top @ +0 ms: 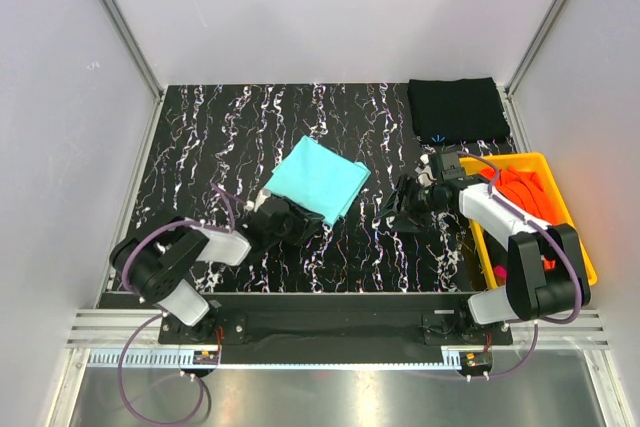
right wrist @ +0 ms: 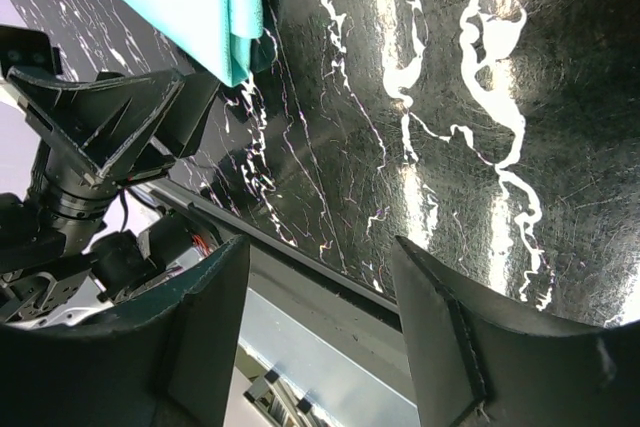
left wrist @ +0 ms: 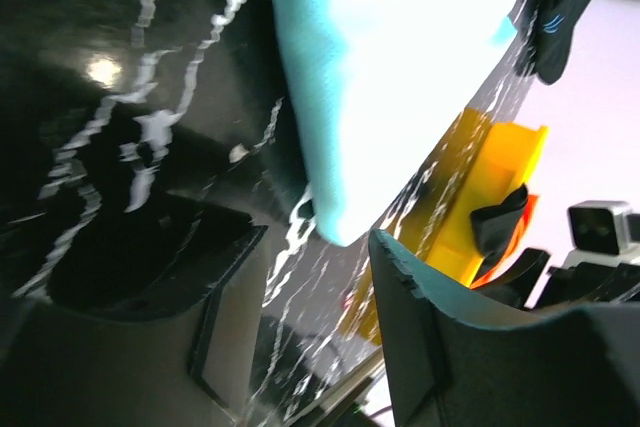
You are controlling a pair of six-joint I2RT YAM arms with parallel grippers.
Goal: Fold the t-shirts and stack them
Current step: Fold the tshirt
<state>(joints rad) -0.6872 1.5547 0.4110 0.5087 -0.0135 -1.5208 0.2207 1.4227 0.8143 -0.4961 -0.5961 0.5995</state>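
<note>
The left claw [top: 270,219] stands low over the table [top: 200,127] with its jaws apart and nothing between them. In its wrist view the gap sits just short of the near corner of the teal t-shirt [top: 320,177], which lies at 1 o'clock from it. The right claw [top: 405,209] is also wide and empty, over bare table at about 4 o'clock from that shirt, near it but apart.

The teal t-shirt lies mid-table as a tilted, layered square and looks already folded. A black t-shirt [top: 458,109] lies flat at the table's 1 o'clock corner. An orange t-shirt [top: 525,192] is heaped in the yellow bin [top: 585,269] at 3 o'clock.

The likely step is a brief grip on the teal shirt's near corner. If the left jaws close on the corner's top layer alone, lifting would peel the fold open. A one-corner grip could let the cloth sag and drag, and the two claws could knock together
</note>
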